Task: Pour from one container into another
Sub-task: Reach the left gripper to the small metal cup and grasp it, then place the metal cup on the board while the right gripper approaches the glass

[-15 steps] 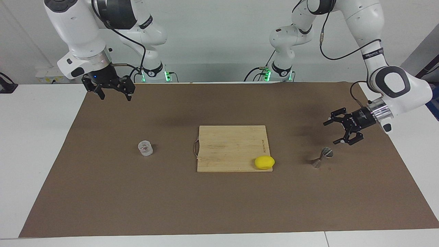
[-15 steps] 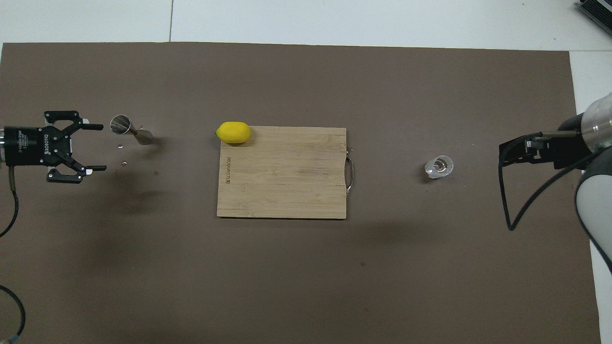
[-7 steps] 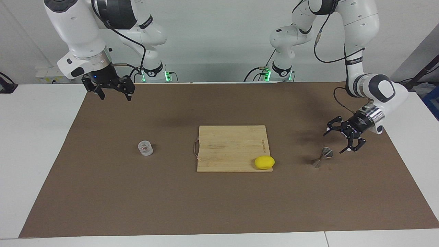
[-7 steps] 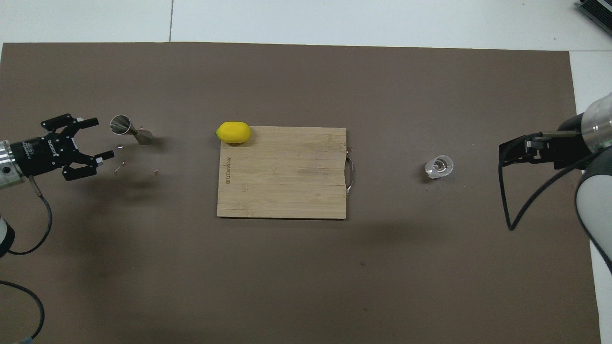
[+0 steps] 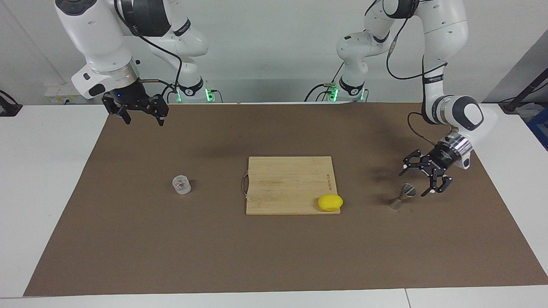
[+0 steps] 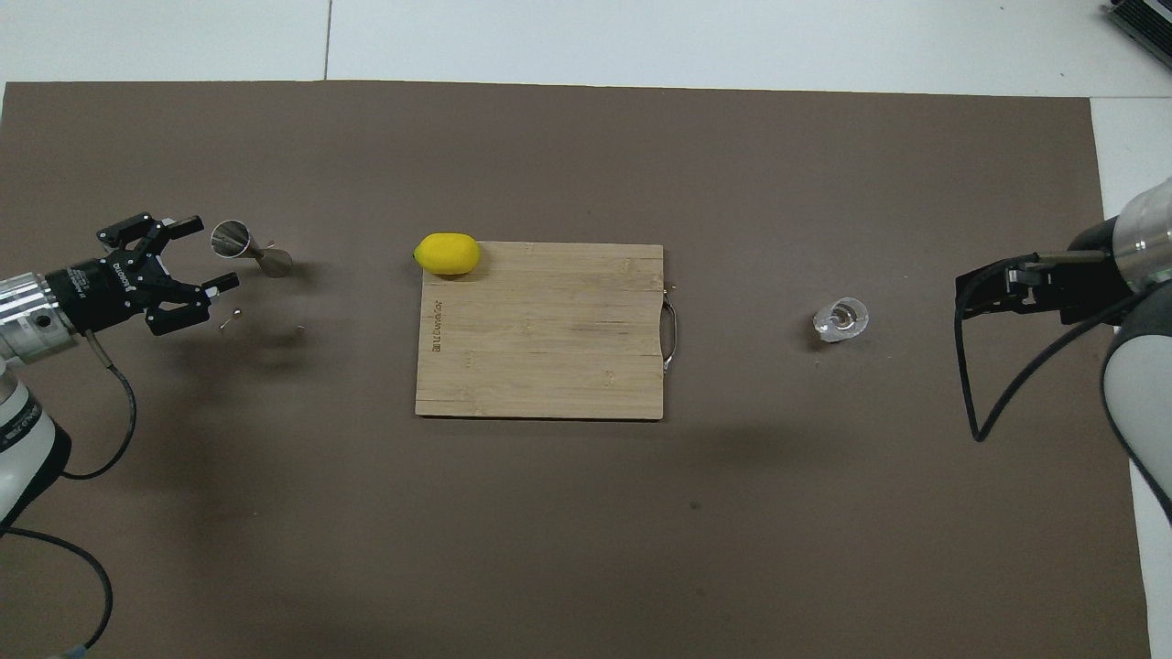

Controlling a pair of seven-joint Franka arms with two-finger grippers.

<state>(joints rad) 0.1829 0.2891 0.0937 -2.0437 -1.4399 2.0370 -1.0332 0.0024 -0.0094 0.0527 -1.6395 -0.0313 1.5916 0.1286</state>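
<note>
Reaching for the jigger (image 5: 402, 196), which stands upright: left gripper (image 5: 419, 177) hangs wide open and empty, just beside it. Grip at waist w/o tipping it. Right gripper (image 5: 138, 112) waits, spread, empty, well apart from the tumbler (image 5: 181, 184).

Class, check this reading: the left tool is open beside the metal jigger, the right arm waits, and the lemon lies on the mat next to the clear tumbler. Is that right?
One slip: the lemon lies on a corner of the cutting board, well apart from the tumbler, as the overhead view shows. The rest holds: the left tool is open beside the jigger.
</note>
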